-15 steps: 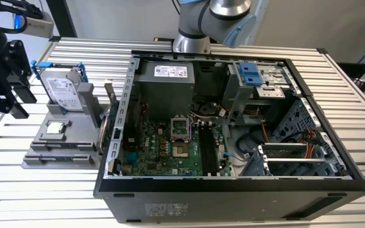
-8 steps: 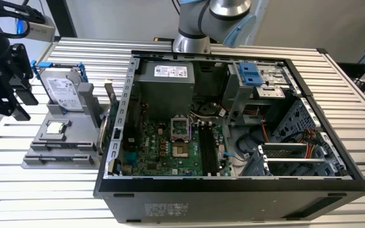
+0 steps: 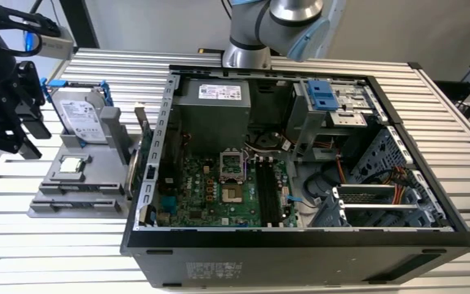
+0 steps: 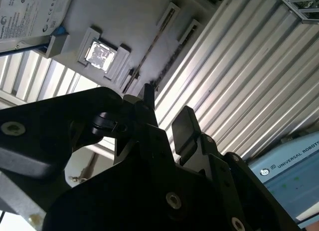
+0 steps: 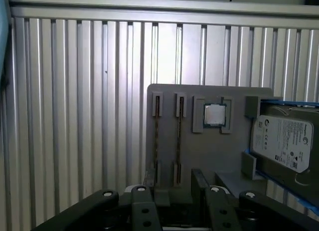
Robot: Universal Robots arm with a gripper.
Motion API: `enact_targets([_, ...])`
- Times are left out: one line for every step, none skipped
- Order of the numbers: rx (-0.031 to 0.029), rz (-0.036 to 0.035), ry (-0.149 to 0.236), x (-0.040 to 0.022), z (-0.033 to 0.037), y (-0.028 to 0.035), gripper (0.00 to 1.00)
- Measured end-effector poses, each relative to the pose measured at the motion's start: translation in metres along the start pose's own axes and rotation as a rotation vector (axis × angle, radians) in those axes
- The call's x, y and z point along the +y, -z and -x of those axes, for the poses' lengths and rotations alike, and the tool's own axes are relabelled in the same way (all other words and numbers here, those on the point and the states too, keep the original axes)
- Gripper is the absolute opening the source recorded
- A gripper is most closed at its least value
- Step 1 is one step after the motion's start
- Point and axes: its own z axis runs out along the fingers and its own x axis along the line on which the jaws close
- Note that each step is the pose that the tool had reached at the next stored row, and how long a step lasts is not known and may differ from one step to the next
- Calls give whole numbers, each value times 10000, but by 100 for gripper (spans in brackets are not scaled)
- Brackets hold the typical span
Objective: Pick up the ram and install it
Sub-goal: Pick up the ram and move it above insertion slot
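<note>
The ram (image 5: 179, 138) shows as a thin dark strip standing edge-on in a slot of the grey holder (image 5: 214, 151), and a similar strip (image 5: 157, 138) fills the neighbouring slot. Its chips cannot be made out from this angle. My gripper (image 5: 174, 182) hovers above the holder's edge, open, with nothing between its black fingers (image 5: 199, 180). The second wrist view shows the same open gripper (image 4: 165, 110) over the slatted table near the holder (image 4: 129, 21). In the exterior view my gripper (image 3: 10, 119) hangs high at the left, above and left of the holder (image 3: 55, 199).
The holder also carries a square processor chip (image 5: 215, 114) and a silver hard drive (image 5: 284, 141) in a blue frame. The open computer case (image 3: 300, 236) lies to the exterior view's right, with its green motherboard (image 3: 210, 190) and dark memory slots (image 3: 268, 190). A thin greenish card (image 3: 142, 144) stands between holder and case.
</note>
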Motion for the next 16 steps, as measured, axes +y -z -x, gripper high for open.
enact_targets([0, 0, 0, 0, 0, -8, 100])
enact_targets([0, -1, 0, 0, -1, -18, 100])
enact_targets([0, 0, 0, 1, -1, -25, 100])
enact_targets([0, 0, 0, 1, -1, -30, 100])
enact_targets([0, -1, 0, 1, -1, -36, 100])
enact_targets([0, -3, 0, 1, -1, -42, 100])
enact_targets([0, -4, 0, 1, -2, -47, 100])
enact_targets([0, -5, -1, 1, -1, -52, 100])
enact_targets([0, -6, -1, 2, -2, -57, 100])
enact_targets([0, -7, -1, 2, -2, -62, 100])
enact_targets([0, -8, -1, 2, -2, -67, 100])
enact_targets([0, -9, 0, 2, -3, -72, 100])
enact_targets([0, -10, 0, 2, -3, -77, 100])
enact_targets([0, -10, 0, 2, -3, -83, 100])
enact_targets([0, -11, 0, 2, -3, -88, 100])
enact_targets([0, -11, 1, 2, -4, -93, 100])
